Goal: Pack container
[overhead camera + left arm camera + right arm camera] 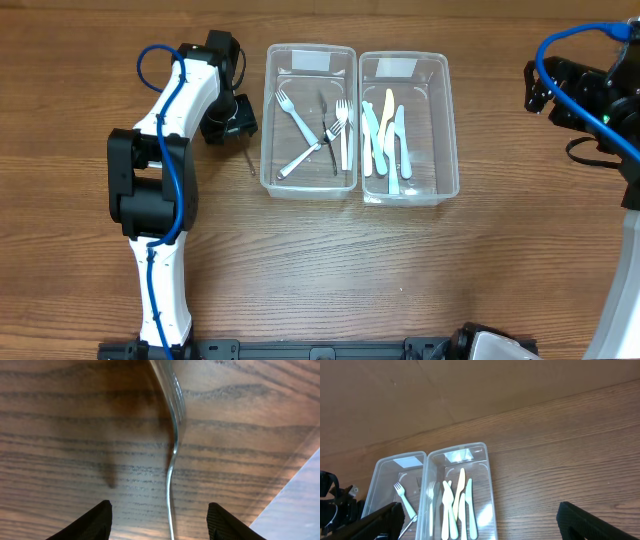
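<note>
Hovering low over the worktop (60, 435), the left hand (159, 510) is released, its 2 fingers (97, 520) spread wide with nothing pinched between them. Right down the gap runs a thin metal utensil (172, 455), flat on the wood, gently curved, touching neither finger. Only a stretch of it shows, so I can't call what kind it is. That's the piece left to pack, and it lies outside the tubs, just beside the left one.

The step in hand reads as the pick. To do it well, keep that shaft centred in the gap and come straight down until the tips nearly meet the wood. Then close across the narrow width, not along it. It looks slim and slick, lying flat, so an off-centre or shallow pinch could skate it sideways or flip it. Lift clean before swinging, because the tub wall is close on that side.

Next out is the left tub (266, 110), holding forks (297, 112), pale ones and 1 black. Touching it on the far side, the right tub (450, 130) carries a row of pale knives (385, 140). The tubs look sorted by type, so the drop should match.

Farthest off, well apart from both tubs, the right hand (480, 517) hangs released, fingers spread as wide as they go and nothing between them.
</note>
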